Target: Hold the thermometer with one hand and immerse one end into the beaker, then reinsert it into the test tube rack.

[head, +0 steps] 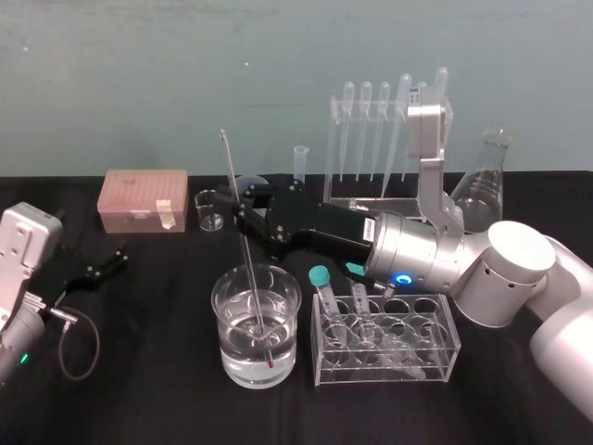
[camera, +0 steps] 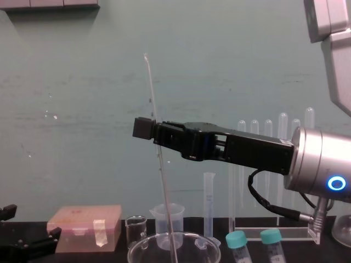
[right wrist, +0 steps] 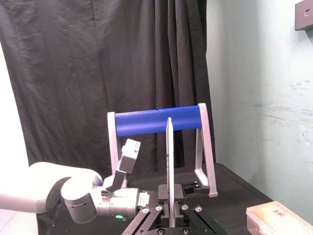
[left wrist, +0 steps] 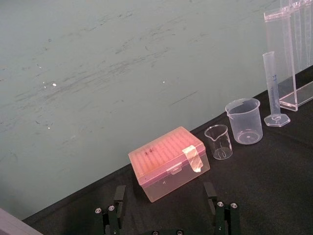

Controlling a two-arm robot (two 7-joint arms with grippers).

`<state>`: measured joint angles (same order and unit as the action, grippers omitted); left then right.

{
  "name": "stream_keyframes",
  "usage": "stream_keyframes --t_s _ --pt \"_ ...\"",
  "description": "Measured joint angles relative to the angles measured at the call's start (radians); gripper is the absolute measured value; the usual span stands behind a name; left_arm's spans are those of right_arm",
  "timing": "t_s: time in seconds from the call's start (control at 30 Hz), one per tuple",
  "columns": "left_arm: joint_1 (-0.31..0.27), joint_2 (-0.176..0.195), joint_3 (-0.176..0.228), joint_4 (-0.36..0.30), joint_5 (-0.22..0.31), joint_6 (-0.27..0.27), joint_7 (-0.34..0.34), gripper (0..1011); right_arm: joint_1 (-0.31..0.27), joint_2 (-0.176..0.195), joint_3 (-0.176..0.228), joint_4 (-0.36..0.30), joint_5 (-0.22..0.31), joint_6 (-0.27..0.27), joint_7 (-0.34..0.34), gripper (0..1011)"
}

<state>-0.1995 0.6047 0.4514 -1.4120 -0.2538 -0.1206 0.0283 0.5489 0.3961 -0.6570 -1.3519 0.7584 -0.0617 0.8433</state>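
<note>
A faint dark scrawl on the pink box (left wrist: 168,161) lid cannot be read, and the scale marks on the thermometer (head: 233,185) are too fine to make out. The right gripper (head: 243,215) is clamped on the thermometer, holding it nearly upright with its red tip down in the clear liquid of the beaker (head: 232,343). This is to the left of the test tube rack (head: 334,148), which is partly hidden by the arm. The left gripper (head: 97,267) rests with fingers apart at the left of the worktop (head: 157,371).

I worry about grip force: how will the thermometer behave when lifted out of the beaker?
Likely stiff but fragile: the thermometer is a long thin glass rod, so the right gripper shut on it should squeeze gently. Probably slippery: smooth glass, lower end in water in the beaker. It leans, so it may pivot in the grip. Left gripper parked at left.
</note>
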Motion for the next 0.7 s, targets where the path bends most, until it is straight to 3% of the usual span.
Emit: stream_keyframes --t_s 0.7 --pt "0.0 0.0 0.0 0.0 0.0 0.0 0.0 1008 -0.012 0.008 0.0 -0.02 -0.002 0.002 -0.011 51"
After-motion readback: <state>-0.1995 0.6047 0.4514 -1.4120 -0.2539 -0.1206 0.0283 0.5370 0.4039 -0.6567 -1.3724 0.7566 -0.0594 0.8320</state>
